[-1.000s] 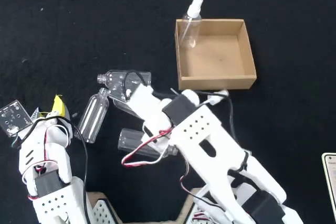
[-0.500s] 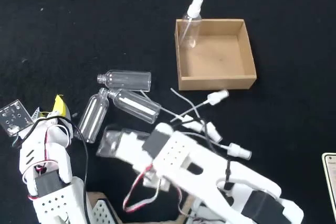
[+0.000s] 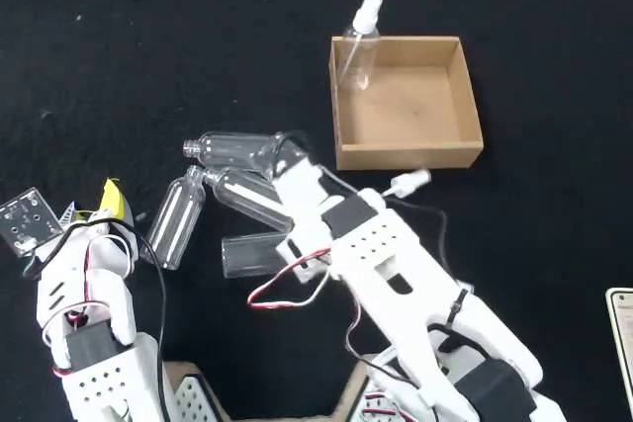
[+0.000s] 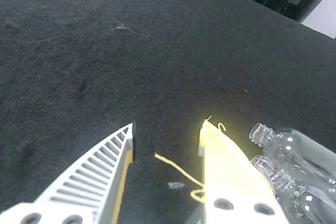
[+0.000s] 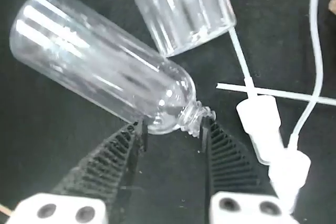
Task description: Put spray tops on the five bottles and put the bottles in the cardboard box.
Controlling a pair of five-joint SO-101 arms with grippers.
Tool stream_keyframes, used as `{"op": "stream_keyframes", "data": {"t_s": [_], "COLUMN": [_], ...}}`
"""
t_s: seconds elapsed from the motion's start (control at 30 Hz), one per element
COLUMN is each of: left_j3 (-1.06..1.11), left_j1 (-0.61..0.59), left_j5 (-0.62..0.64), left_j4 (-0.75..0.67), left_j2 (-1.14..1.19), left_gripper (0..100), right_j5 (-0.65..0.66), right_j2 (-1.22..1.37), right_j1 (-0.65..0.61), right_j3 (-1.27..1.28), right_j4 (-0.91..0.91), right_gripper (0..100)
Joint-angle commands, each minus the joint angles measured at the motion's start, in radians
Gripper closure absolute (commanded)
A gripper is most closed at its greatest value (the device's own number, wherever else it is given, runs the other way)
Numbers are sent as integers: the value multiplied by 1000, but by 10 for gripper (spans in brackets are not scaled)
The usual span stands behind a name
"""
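We are seeing a black table (image 3: 119, 56) carrying a cardboard box (image 3: 406, 155), four clear bottles (image 3: 237, 150) lying mid-table and loose spray tops (image 3: 408, 183).

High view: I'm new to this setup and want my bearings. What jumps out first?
The big white right arm sprawls across the middle of the black table, its right gripper straddling the neck of a lying clear bottle. Behind it sits the cardboard box, with one capped bottle standing in its far left corner.
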Motion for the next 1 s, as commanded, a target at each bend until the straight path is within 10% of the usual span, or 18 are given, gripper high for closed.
{"op": "stream_keyframes", "data": {"t_s": [0.0, 0.37, 0.7, 0.97], "left_j3": [-8, -8, -10, -10], "left_j1": [15, 12, 15, 10], "left_j5": [-12, -12, -12, -12], "left_j4": [-3, -3, -3, -3], "left_j2": [-5, -5, -5, -5], "left_gripper": [802, 802, 802, 802], "right_j5": [-106, -347, -727, -740], "right_j2": [8, 2, 96, 188], "right_j1": [18, -160, -193, -166], "right_j3": [-110, -147, -134, -130], "right_j4": [3, 38, -181, -209], "right_gripper": [838, 600, 595, 595]}}
